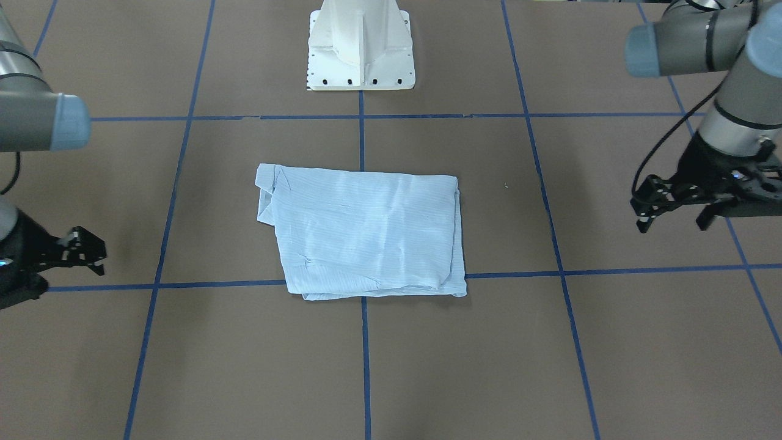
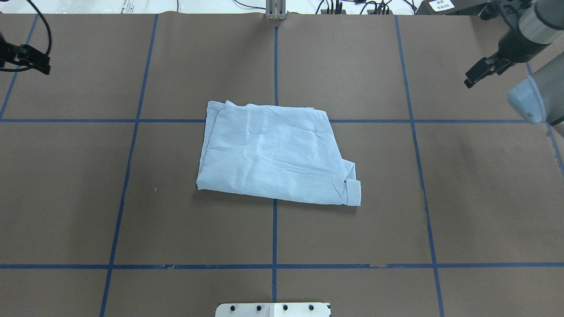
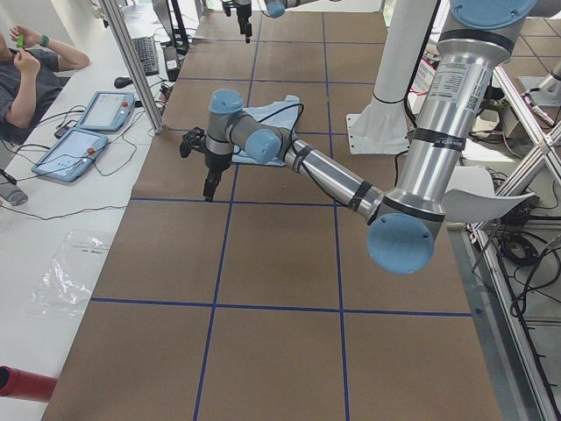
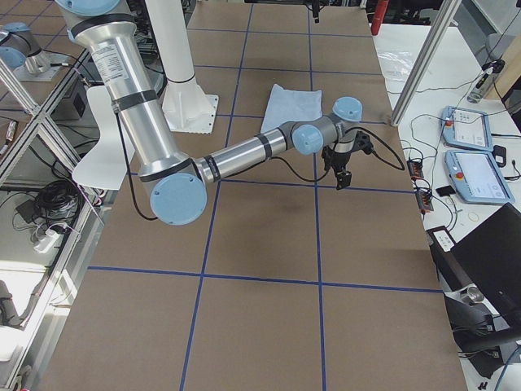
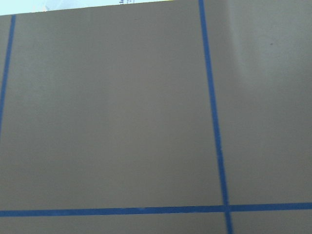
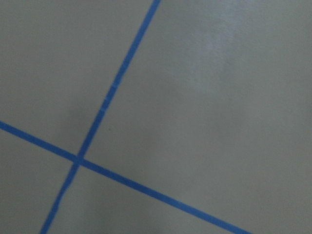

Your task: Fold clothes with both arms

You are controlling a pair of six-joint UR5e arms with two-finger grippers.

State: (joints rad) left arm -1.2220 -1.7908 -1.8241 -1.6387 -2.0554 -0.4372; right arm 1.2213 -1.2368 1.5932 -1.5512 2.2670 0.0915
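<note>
Exterior front-facing: shirt (image 1: 372,232) folded to a rough rectangle, flat on the brown worktop (image 1: 550,354), between the two sets of jaws and touching neither. At view right, left arm (image 1: 733,104) with left jaws parted and empty, held above the surface, shirt lying inward from them. At view left, right arm (image 1: 30,116) with right jaws likewise parted and empty, shirt inward from those too. Long axis of the shirt roughly along the line from one set of jaws to the other. Bunched corner (image 1: 267,183) at the end toward the right jaws.

Overhead exterior: shirt (image 2: 273,154) well apart from both sets of jaws, inward of each and closer to the robot than either. Right jaws judged a little the nearer.

Exterior left: left jaws pointing down over bare worktop, shirt (image 3: 276,110) beyond them, partly hidden by the forearm.

Exterior right: right jaws pointing down, shirt (image 4: 293,104) beyond them and toward the robot.

Left wrist-mounted, then right wrist-mounted: only brown surface and blue tape lines (image 5: 214,122) below. No cloth under either set of jaws.

Judged for any further fold: short ends facing the jaws, so an inward reach from each arm to its own end.
</note>
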